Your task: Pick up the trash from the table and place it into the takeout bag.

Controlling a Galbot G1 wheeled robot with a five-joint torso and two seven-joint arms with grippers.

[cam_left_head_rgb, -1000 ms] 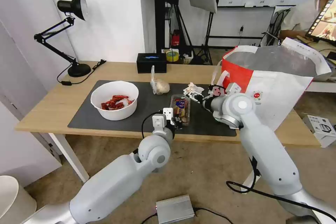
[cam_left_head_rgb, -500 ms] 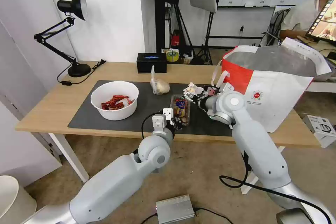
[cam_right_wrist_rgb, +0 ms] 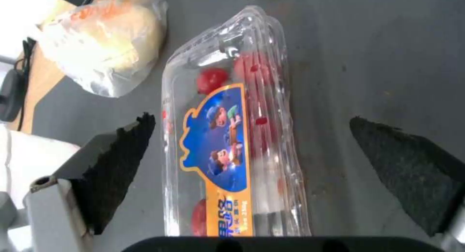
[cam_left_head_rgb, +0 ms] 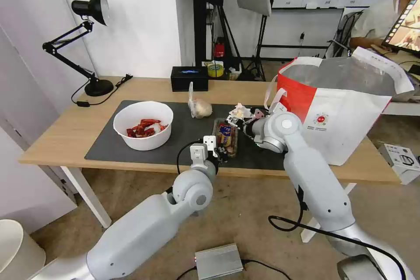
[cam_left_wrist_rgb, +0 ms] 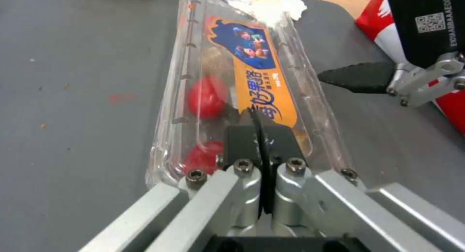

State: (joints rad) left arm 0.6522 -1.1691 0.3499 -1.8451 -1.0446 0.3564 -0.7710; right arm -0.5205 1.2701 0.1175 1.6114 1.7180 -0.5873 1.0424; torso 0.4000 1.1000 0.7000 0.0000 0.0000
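On the table's grey mat point(cam_left_head_rgb: 175, 140), the left gripper point(cam_left_wrist_rgb: 259, 135) is clamped on the clear tray point(cam_left_wrist_rgb: 232, 85), its near end hidden, while the right gripper point(cam_right_wrist_rgb: 252, 154) hovers wide open above it.

The near end of the clear hinged plastic tray with the orange label point(cam_left_wrist_rgb: 242, 96) is covered by the left end effector point(cam_left_wrist_rgb: 261, 135). In the right wrist view the tray runs off the picture's edge. The label's small print is unreadable. The white-and-red insulated takeout bag point(cam_left_head_rgb: 345, 113) hides the light-wood surface point(cam_left_head_rgb: 61, 131) behind it.
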